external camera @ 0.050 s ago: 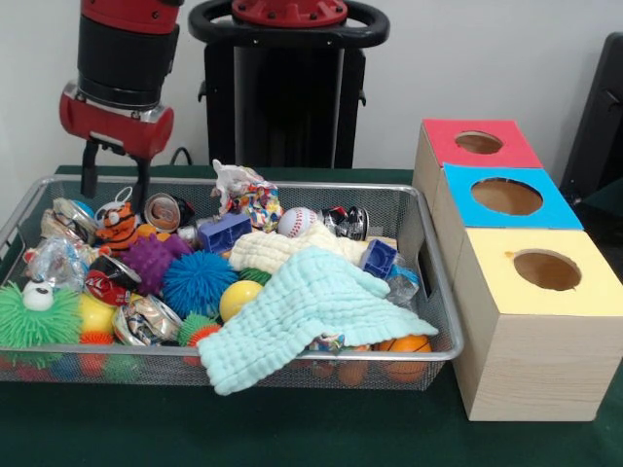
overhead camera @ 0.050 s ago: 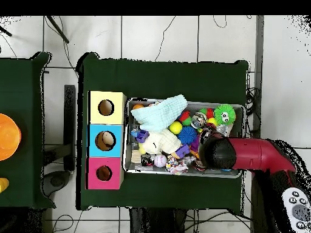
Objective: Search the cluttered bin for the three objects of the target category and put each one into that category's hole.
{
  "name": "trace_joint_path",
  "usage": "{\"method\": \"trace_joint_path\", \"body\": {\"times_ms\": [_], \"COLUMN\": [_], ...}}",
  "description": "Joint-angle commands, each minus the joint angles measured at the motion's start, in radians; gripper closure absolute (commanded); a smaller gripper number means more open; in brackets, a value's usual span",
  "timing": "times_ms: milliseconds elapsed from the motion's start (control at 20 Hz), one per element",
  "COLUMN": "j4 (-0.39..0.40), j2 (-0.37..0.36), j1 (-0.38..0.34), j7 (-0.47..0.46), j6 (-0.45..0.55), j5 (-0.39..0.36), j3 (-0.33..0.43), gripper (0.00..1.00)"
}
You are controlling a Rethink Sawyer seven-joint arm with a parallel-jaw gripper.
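At the bin's far left corner the gripper (external camera @ 0.050 s ago: 115, 177) hangs just above the clutter, fingers fully open and holding nothing, probably lining up on the tiger toy (external camera @ 0.050 s ago: 118, 224) or crushed cans (external camera @ 0.050 s ago: 146, 319) beneath; which category is wanted cannot be told; rightward, a pale green cloth (external camera @ 0.050 s ago: 316, 309) smothers the wire bin's (external camera @ 0.050 s ago: 440, 352) middle, hiding balls; beyond stand the red (external camera @ 0.050 s ago: 479, 143), blue (external camera @ 0.050 s ago: 506, 197) and yellow (external camera @ 0.050 s ago: 547, 270) holes.

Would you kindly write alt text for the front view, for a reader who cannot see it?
A wire basket on a green table is heaped with toys, balls and crushed cans, with a mint cloth draped over its front rim. The gripper hangs open above its far corner; beside the basket stand red, blue and yellow boxes with holes.
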Motion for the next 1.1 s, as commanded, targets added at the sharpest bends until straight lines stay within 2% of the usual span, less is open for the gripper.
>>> {"method": "trace_joint_path", "body": {"times_ms": [50, 250, 450, 750, 1100], "j4": [0.013, -0.022, -0.027, -0.030, -0.004], "j2": [0.112, 0.153, 0.164, 0.207, 0.182], "j1": [0.093, 0.149, 0.151, 0.122, 0.064], "j7": [0.134, 0.167, 0.143, 0.103, 0.029], "j6": [-0.107, -0.137, -0.162, -0.208, -0.187], "j5": [-0.079, -0.074, -0.040, -0.031, -0.017], "j3": [-0.068, -0.132, -0.147, -0.148, -0.113], "gripper": [0.00, 0.00, 0.00, 0.00, 0.00]}}
